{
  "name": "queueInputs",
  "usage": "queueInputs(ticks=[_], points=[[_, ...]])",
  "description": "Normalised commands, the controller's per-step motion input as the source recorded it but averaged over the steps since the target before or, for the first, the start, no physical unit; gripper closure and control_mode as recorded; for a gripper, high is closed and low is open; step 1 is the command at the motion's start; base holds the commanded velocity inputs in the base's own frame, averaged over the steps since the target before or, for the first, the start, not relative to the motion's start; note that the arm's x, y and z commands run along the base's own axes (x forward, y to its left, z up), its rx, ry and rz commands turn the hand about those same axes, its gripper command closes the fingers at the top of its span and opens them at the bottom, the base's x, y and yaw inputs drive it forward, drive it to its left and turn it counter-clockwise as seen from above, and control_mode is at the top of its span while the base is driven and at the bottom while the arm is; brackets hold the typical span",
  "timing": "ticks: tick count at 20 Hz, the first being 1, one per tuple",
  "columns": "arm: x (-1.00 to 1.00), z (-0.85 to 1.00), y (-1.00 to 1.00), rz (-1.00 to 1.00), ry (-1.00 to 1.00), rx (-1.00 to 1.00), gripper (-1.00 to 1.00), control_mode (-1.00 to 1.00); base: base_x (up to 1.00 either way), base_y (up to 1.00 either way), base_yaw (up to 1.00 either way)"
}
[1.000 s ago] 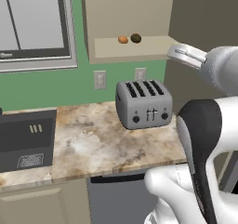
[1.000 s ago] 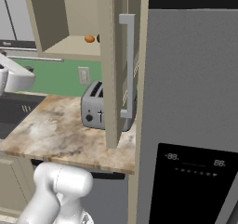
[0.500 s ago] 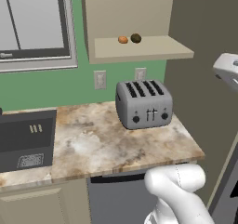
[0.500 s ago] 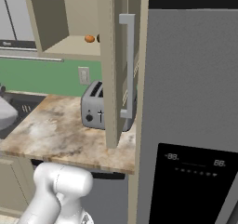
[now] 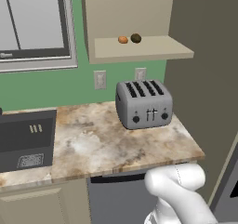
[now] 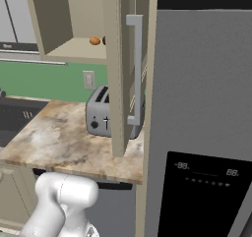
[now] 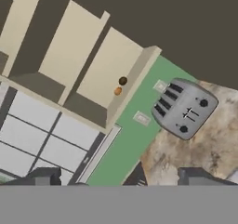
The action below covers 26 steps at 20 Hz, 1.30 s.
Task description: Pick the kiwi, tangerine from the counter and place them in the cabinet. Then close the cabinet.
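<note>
The dark brown kiwi and the orange tangerine lie side by side on the shelf of the open cabinet, above the marbled counter. From the right base view the tangerine shows on the shelf, and the cabinet door stands open toward the camera, covering most of the kiwi. In the hand view my gripper is open with nothing between its tips. It looks from a distance at the kiwi and tangerine in the cabinet.
A grey four-slot toaster stands on the counter under the cabinet. A dark sink is set in the counter's left, below a window. The grey fridge rises right of the door and its bar handle.
The arm has swung out of the left base view, where its hand was beside the shelf a second ago. Both fruits have stayed on the shelf.
</note>
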Motion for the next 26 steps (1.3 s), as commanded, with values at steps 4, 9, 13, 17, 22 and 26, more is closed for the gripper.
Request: queueInputs(ticks=[4, 9, 13, 17, 22, 26], points=[[-0.58, 0.11, -0.33, 0.01, 0.00, 0.27, -1.00, -1.00, 0.00, 0.00, 0.00], [-0.40, 0.20, -0.41, 0.00, 0.16, 0.24, -1.00, -1.00, 0.00, 0.00, 0.00], [-0.07, 0.14, -0.51, 0.00, 0.18, 0.23, -1.00, -1.00, 0.00, 0.00, 0.00], [0.01, 0.00, -0.61, 0.00, 0.14, 0.22, -1.00, -1.00, 0.00, 0.00, 0.00], [0.21, -0.02, -0.71, 0.00, 0.08, 0.22, -1.00, -1.00, 0.00, 0.00, 0.00], [0.27, -0.06, -0.72, 0.00, 0.06, 0.22, -1.00, -1.00, 0.00, 0.00, 0.00]])
